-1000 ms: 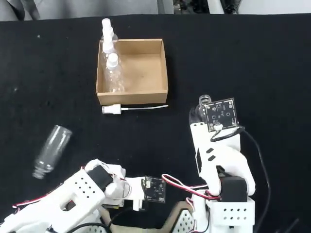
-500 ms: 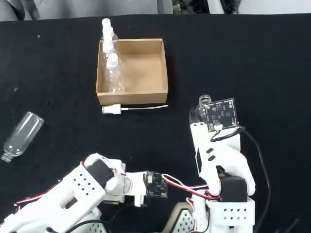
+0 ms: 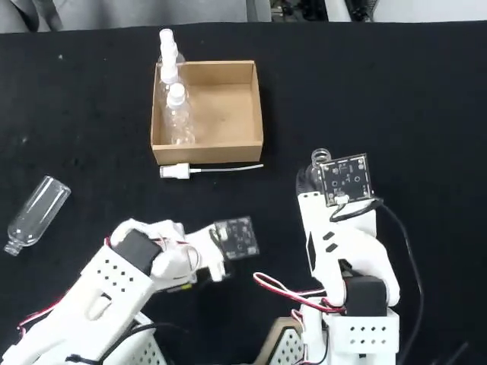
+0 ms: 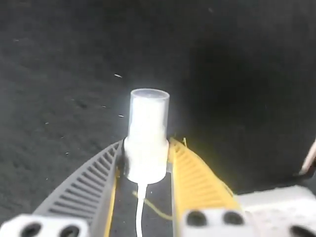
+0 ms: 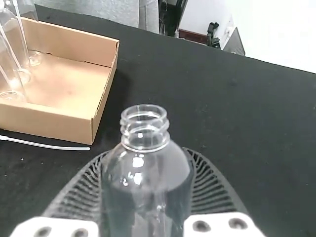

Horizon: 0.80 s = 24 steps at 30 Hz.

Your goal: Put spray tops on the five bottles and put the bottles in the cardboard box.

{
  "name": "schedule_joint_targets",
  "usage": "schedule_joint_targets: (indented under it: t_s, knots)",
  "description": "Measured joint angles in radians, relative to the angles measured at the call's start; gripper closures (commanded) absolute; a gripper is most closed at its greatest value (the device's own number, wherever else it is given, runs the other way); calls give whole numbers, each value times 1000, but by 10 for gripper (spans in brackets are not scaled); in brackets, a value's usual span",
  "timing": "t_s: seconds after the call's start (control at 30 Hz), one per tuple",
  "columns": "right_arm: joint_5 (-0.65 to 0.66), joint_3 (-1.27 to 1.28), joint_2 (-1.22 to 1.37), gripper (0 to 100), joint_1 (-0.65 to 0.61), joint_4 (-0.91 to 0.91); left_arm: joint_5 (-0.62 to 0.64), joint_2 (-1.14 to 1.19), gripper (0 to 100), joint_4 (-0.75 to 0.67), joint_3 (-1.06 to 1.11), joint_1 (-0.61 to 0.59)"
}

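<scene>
On the black table (image 3: 396,99) the cardboard box (image 3: 228,114) already has three capped bottles (image 3: 179,115) in it, standing in a row along one wall, so as I judge it a bit more than half of the work is done. Two bottles are left. The right gripper (image 5: 146,163) is clenched around the open bottle (image 5: 144,131) and holds it upright above the table, to the right of the box and nearer to the arms, with the neck bare and free. The other bare bottle (image 3: 36,213) lies on its side far to the left on the table, well apart from the box and from both arms. The left gripper (image 4: 145,148) is clamped on a spray top (image 4: 148,126), with the white cap sticking out beyond the fingers and the thin tube running back between them; it is over the table near the arms' bases, to the left of the held bottle and apart from it. The last spray top (image 3: 176,172) lies on the table just beside the near wall of the box (its long tube runs along that wall). What remains, in my view: to cap the held bottle and box it, then to do the same with the lying bottle and the spare top.
</scene>
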Motion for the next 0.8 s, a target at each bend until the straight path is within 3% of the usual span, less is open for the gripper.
schedule_joint_targets:
  t_s: [0.3, 0.5, 0.8]
  knots:
    - [0, 0, 0, 946, 0, 0, 203, 0, 940, 0, -101, -2]
    - [0, 0, 0, 946, 0, 0, 408, 2, 940, 97, -213, -3]
    - [0, 0, 0, 946, 0, 0, 560, 2, 972, 150, -376, 0]
